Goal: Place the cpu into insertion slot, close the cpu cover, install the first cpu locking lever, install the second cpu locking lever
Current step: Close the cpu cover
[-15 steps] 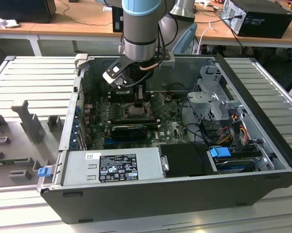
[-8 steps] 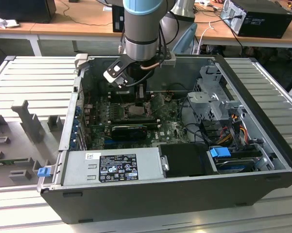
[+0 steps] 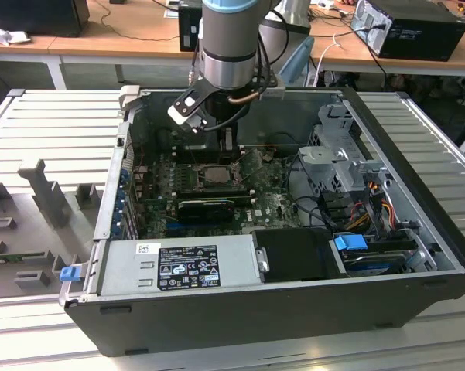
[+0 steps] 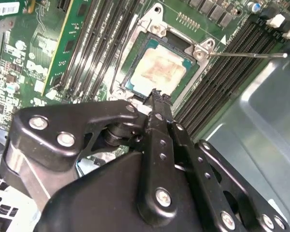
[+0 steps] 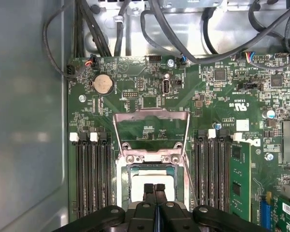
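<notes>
Near the middle of the frame the cpu cover stands open beside the insertion slot. The cpu lies inside; the gripper, fingertips pressed together, is over it.

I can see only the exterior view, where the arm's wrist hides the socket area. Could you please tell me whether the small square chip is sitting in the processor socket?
Observer: Yes. In the second wrist view, the small flat square cpu with the pale beige face lies in the black-rimmed square insertion slot.
Operator: Thank you. Is the cover down over it?
Observer: No. In the first wrist view, the thin silvery metal cpu cover is flipped open, and the green board shows through its window.
Operator: And the gripper?
Observer: In the first wrist view, the black gripper is shut with nothing between its fingers. Its tips are in front of the cpu's face, but I cannot tell whether they touch it.
</notes>
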Motion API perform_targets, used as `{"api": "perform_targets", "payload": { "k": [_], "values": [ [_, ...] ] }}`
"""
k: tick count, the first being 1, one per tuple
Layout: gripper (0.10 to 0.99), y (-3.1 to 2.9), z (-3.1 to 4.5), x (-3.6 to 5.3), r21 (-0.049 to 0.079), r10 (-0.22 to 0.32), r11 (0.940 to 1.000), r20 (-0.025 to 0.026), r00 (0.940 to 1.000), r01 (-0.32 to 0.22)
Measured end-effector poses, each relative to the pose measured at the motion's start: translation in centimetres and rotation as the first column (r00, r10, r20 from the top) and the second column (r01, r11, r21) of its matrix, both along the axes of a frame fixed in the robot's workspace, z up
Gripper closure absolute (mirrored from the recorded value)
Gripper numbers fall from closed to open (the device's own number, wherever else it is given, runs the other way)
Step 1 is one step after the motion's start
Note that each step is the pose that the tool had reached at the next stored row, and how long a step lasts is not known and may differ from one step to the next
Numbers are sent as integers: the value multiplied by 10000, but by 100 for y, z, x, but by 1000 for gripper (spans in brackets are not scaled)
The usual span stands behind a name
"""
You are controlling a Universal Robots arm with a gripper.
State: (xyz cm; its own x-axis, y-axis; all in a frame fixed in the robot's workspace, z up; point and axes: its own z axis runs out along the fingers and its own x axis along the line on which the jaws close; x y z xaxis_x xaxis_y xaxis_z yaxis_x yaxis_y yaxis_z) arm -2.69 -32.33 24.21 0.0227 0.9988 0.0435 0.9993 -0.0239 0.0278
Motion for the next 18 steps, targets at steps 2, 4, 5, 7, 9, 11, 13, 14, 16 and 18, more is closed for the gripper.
{"api": "perform_targets", "payload": {
  "k": [2,4,5,7,9,11,13,14,16,18],
  "values": [
    [980,0,7,5,1,-3,10000,0,10000,3],
    [980,0,8,16,-17,-1,10000,0,10000,1],
    [980,0,8,19,-18,-1,10000,-1,10000,1],
    [980,0,25,20,-19,-2,10000,0,10000,2],
    [980,0,64,28,-21,-2,10000,0,10000,2],
    [980,0,99,44,-22,-1,10000,-1,10000,1],
    [980,0,130,98,-22,-1,10000,-1,10000,1],
    [980,1,144,103,-21,-1,10000,0,10000,1],
    [980,1,146,139,-20,-3,10000,0,10000,3],
    [980,1,146,176,-21,-1,10000,0,10000,1]
  ]
}}
